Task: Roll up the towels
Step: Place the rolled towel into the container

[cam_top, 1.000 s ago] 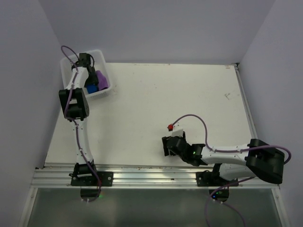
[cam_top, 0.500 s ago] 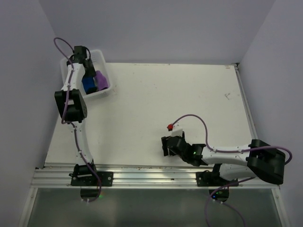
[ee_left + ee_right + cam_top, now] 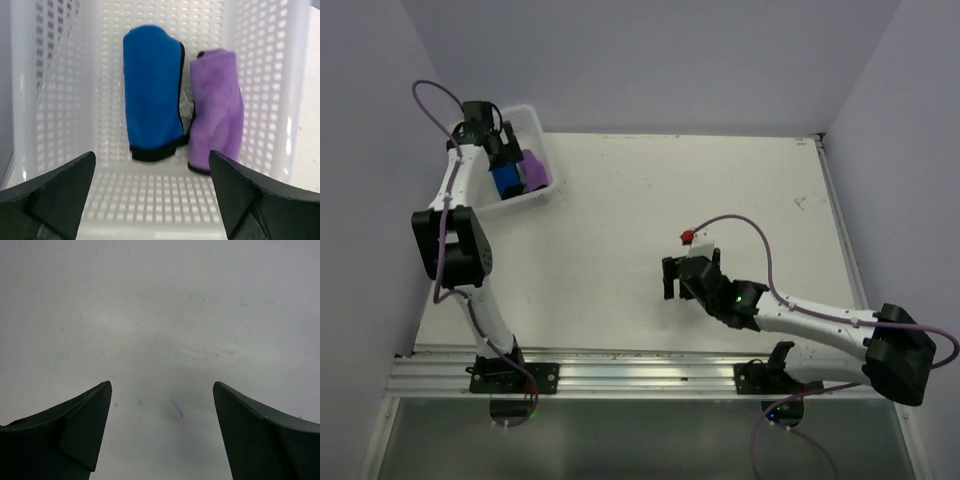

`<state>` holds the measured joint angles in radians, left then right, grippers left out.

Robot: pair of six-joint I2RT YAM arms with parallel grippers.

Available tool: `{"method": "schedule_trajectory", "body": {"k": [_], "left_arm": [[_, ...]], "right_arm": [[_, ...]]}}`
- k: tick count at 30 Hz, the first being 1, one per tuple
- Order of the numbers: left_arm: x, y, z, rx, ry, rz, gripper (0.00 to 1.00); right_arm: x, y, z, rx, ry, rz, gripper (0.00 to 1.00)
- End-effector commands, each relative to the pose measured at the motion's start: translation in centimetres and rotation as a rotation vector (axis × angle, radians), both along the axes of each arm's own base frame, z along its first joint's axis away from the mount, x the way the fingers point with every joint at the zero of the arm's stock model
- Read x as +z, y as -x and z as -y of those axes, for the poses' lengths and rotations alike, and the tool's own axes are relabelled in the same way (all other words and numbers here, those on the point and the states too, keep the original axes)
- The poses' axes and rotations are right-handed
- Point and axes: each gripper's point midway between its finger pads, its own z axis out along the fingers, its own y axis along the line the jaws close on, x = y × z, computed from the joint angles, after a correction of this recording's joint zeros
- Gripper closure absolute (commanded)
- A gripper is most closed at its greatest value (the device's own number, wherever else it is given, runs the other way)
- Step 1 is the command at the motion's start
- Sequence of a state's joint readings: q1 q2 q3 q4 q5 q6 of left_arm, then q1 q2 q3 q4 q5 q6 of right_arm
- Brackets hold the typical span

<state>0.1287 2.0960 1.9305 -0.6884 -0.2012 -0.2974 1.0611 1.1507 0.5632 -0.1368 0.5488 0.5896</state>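
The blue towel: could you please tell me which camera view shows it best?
The left wrist view: the blue towel lies rolled in the perforated tub beside the purple towel, close and unobstructed. The top external view shows it only as a small blue patch in the tub. The right wrist view shows only the table.

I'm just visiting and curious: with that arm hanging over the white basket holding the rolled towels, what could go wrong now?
The left arm's open jaws hang over the blue towel and purple towel. Pulling away carelessly might snag one and unroll it. The basket sits at a corner of the table, so a bump from the arm might push it against the walls.
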Motion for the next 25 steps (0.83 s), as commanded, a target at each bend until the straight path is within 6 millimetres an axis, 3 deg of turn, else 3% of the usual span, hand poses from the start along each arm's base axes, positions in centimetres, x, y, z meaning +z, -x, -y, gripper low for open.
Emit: {"method": "schedule_trajectory", "body": {"k": [1,2,3,4,5,6,7,8,9,10,11,12,13,14,17,21,25], "left_arm": [[13.6,1.9,3.4,-0.075,0.008,0.413,0.0],[14.2,2.8,5.7,-0.121,0.018,0.439,0.0],[14.8,5.5,6.5,-0.129,0.015,0.459,0.0],[15.2,6.6,7.3,-0.134,0.019,0.48,0.0],[15.3,7.8,10.1,-0.191,0.053,0.494,0.0],[13.1,9.5,10.5,-0.195,0.063,0.456,0.0],[15.5,11.7,11.1,-0.209,0.069,0.532,0.0],[15.4,13.1,12.1,-0.238,0.087,0.546,0.0],[15.0,15.6,12.1,-0.242,0.09,0.566,0.0],[14.8,16.8,12.1,-0.243,0.094,0.579,0.0],[13.1,18.0,12.3,-0.262,0.102,0.552,0.0],[14.0,19.5,12.1,-0.265,0.094,0.587,0.01],[13.3,20.4,12.1,-0.268,0.095,0.57,0.0],[11.9,21.2,12.4,-0.301,0.096,0.544,0.0],[10.4,22.8,12.8,-0.35,0.091,0.511,0.0],[10.5,23.4,13.7,-0.398,0.112,0.517,0.0],[10.9,23.3,14.5,-0.432,0.136,0.523,0.0]], "right_arm": [[5.0,-5.0,1.7,-0.067,-0.031,0.06,0.13],[5.3,-6.9,2.9,-0.095,-0.078,0.028,0.13],[6.9,-8.2,3.3,-0.108,-0.102,0.05,0.11],[7.5,-9.4,4.8,-0.153,-0.093,0.045,0.09],[7.9,-9.9,5.3,-0.165,-0.076,0.039,0.08],[10.6,-11.0,5.5,-0.187,-0.085,0.074,0.06],[10.4,-10.6,6.4,-0.207,-0.047,0.029,0.06],[10.9,-11.0,7.1,-0.23,-0.037,0.021,0.06],[12.7,-11.4,7.5,-0.262,-0.042,0.045,0.06],[12.7,-10.9,8.1,-0.275,-0.022,0.028,0.06],[13.2,-10.7,8.4,-0.288,-0.023,0.039,0.06],[14.3,-10.3,9.0,-0.304,-0.039,0.063,0.05],[14.5,-9.9,9.4,-0.312,-0.038,0.069,0.01],[15.0,-9.8,10.2,-0.339,-0.036,0.091,0.01],[16.1,-8.4,12.0,-0.399,-0.052,0.132,0.01],[15.2,-7.0,14.0,-0.475,-0.035,0.122,0.01],[13.9,-6.1,14.2,-0.476,-0.033,0.091,0.01]]}}
